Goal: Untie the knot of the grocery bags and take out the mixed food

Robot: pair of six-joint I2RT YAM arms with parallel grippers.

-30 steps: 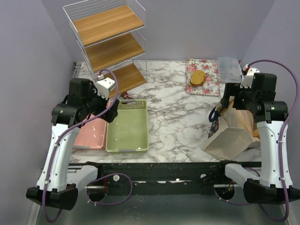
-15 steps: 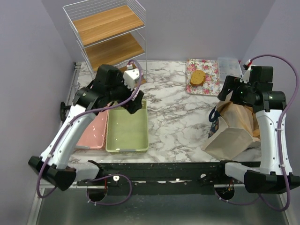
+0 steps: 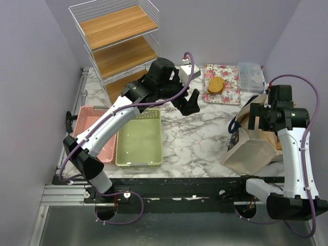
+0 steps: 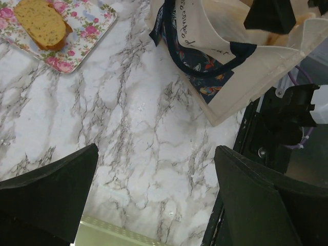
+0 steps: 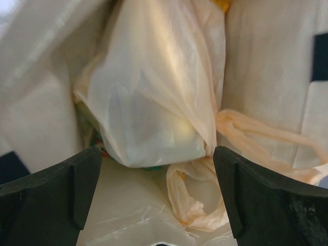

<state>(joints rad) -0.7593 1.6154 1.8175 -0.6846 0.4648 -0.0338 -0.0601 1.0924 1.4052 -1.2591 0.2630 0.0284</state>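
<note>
Grey-veined white marble table [image 3: 205, 138], lilac walls [image 3: 230, 31].
Left of the top view: pale green basket [image 3: 139, 141] beside a salmon-pink basket [image 3: 86, 117]; upper left: white wire shelf [image 3: 120, 25] with honey-brown boards; upper right: tray [image 3: 231, 82] of pink roses on white, under a golden-brown bread slice [image 3: 216, 84]; right: beige tote [image 3: 251, 151], navy-handled, holding translucent tan grocery bags [image 5: 148, 92].

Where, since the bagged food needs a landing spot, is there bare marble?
The widest bare marble lies between the green basket and the canvas tote, on the near side of the floral tray. Crowded: around the tote.
</note>
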